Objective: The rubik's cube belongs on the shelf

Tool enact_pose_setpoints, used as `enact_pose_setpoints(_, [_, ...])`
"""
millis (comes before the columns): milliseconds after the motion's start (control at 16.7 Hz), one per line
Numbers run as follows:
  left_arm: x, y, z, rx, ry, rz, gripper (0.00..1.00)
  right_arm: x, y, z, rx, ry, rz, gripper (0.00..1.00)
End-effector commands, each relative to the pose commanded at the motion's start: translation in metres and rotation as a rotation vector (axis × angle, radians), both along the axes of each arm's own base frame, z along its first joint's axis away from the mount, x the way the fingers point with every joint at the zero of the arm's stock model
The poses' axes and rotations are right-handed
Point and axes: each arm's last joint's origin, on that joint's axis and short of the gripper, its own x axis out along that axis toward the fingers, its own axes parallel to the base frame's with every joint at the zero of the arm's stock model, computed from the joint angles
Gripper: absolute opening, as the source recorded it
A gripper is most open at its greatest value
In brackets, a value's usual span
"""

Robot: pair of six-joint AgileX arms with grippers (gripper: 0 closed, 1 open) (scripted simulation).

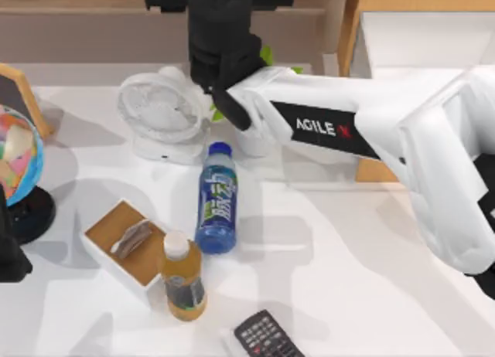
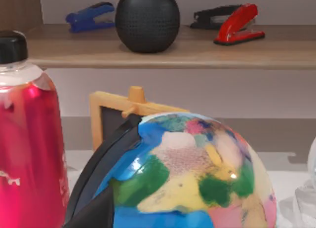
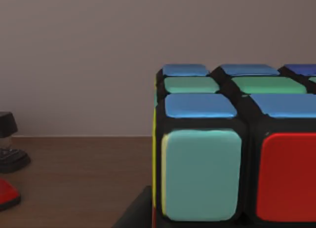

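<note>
The right pincer is reached over the shelf at the back of the counter, with the rubik's cube close in front of its wrist camera.

How far the right pincer is opened, and whether the cube is clamped in it, cannot be told; in the right wrist view the cube is seen low over the brown shelf board, but contact with the board is not shown. If the cube were let go while above the board or close to its front edge, it could tumble off onto the counter; a stapler lying well to one side could be knocked by a sideways move. The left arm is parked at the counter's left beside the globe. "AGILE X" is printed on the right arm; the blue bottle's label is not legible.
</note>
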Motion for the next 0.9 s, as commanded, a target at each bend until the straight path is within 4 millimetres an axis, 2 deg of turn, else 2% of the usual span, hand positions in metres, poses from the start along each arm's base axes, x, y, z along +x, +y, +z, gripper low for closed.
enact_pose_setpoints(60, [0.0000,0.0000,0.0000,0.000,0.000,0.000,1.00,0.0000,0.0000,0.0000,0.000,0.000,0.000,0.00])
enact_pose_setpoints(840, [0.0000,0.0000,0.0000,0.000,0.000,0.000,1.00,0.0000,0.0000,0.0000,0.000,0.000,0.000,0.98])
enact_pose_setpoints(900, [0.0000,0.0000,0.0000,0.000,0.000,0.000,1.00,0.0000,0.0000,0.0000,0.000,0.000,0.000,1.00])
